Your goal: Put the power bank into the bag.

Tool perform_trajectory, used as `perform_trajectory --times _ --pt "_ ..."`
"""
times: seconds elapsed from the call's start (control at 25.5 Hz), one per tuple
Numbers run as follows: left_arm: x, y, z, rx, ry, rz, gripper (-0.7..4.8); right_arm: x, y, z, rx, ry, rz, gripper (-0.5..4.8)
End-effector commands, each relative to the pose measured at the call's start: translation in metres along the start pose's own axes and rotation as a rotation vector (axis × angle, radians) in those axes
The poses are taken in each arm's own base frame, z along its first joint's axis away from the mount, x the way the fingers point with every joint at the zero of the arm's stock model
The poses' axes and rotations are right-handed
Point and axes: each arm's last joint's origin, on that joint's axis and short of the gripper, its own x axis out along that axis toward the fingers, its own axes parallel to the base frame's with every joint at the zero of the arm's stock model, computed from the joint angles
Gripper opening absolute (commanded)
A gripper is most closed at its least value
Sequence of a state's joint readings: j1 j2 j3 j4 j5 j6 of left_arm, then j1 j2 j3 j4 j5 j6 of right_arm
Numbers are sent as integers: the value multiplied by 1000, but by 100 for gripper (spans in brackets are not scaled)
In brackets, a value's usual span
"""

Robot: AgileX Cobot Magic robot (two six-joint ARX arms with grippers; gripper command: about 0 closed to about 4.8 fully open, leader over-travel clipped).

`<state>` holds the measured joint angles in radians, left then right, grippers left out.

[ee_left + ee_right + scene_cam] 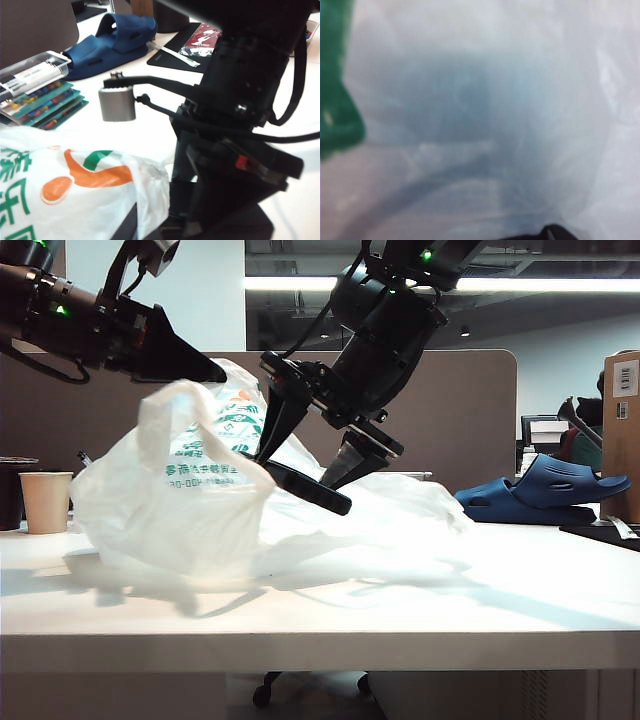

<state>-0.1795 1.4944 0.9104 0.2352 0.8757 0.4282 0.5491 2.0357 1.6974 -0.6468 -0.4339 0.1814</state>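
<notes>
1. The left pincer (215, 373) is pinching shut on a loop handle of the crinkled translucent white plastic bag (170, 500), lifting it above the white desk (400, 610).
2. The right pincer (305, 475), spread wide, is gripping the flat black power bank (305, 487) at the bag's mouth.
3. Dark blue slippers (540, 490) are lying at the desk's far right; a paper cup (46, 502) is standing at the far left.

We see a white surface (420, 610) running across the front, lit brightly from above. Behind it stands a grey-brown partition panel (470, 410), and above that a long strip of ceiling light (560, 285) glows against a dark ceiling. At the far right stands a cardboard box (622, 430). Under the surface, a chair castor (262, 696) shows on the floor.
</notes>
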Motion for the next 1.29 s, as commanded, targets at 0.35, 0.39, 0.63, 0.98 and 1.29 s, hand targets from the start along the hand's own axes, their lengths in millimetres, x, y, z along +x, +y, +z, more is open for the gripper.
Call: perform_trajectory --times 0.35,0.39,0.63,0.98,1.29 --pt "-1 -4 6 14 -82 -153 -6 -1 8 20 -96 -187 54 157" --pt "-1 -4 6 21 -88 -154 -6 0 8 20 -96 -187 55 157" --pt "1 -4 13 48 -133 -155 -6 25 10 15 -97 -143 113 157" --pt "3 -5 12 33 -112 -133 -6 77 0 -1 -67 -54 105 157" --pt "3 -4 7 -14 -40 -45 -6 77 -1 -3 -59 -43 77 348"
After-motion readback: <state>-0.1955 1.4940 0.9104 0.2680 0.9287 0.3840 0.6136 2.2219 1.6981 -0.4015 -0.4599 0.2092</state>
